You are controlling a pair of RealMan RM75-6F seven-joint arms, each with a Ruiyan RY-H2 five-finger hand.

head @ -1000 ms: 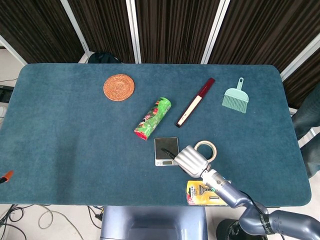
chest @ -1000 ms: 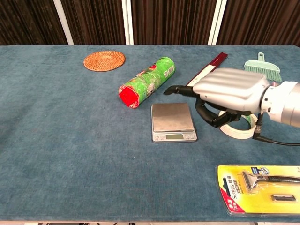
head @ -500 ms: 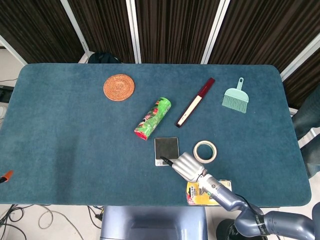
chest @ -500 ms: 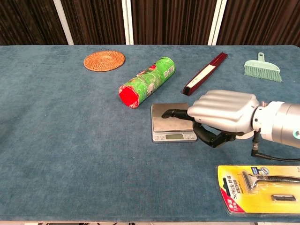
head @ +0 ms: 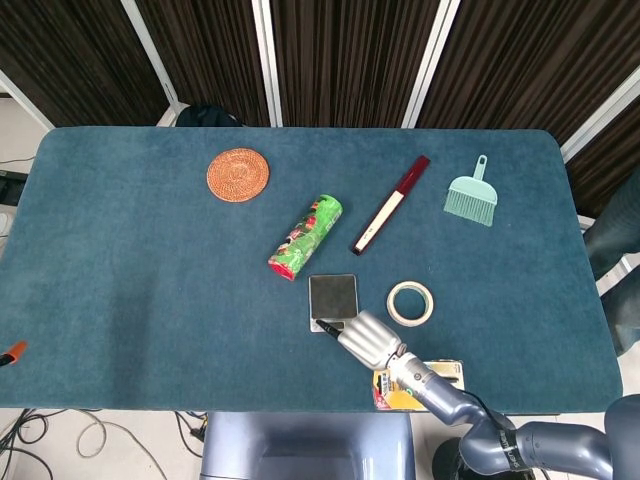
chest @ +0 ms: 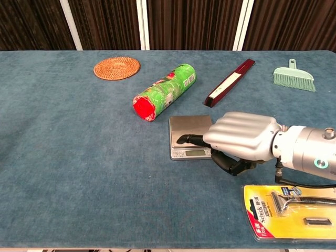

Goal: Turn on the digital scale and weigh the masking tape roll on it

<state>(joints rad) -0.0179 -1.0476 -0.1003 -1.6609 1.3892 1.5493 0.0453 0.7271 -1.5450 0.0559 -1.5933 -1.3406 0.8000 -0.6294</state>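
Note:
The small silver digital scale (head: pixel 333 292) (chest: pixel 188 128) lies near the table's front middle, its display strip facing me. The masking tape roll (head: pixel 393 303) lies flat on the cloth just right of the scale in the head view; my hand hides it in the chest view. My right hand (head: pixel 368 338) (chest: pixel 241 139) hovers low over the scale's front right corner. One dark fingertip (chest: pixel 182 140) points left over the platform's front edge, just behind the display. The other fingers are curled under and hold nothing. Contact with the scale is unclear. My left hand is out of sight.
A green can (chest: pixel 165 92) lies on its side behind the scale. A dark red flat stick (chest: pixel 228 82), a mint hand brush (chest: pixel 294 77) and a woven coaster (chest: pixel 116 67) lie further back. A yellow razor pack (chest: pixel 291 210) sits at the front right edge.
My right hand has come down and toward the front left, off the tape roll and onto the scale's front right corner. The tape now shows fully in the head view.

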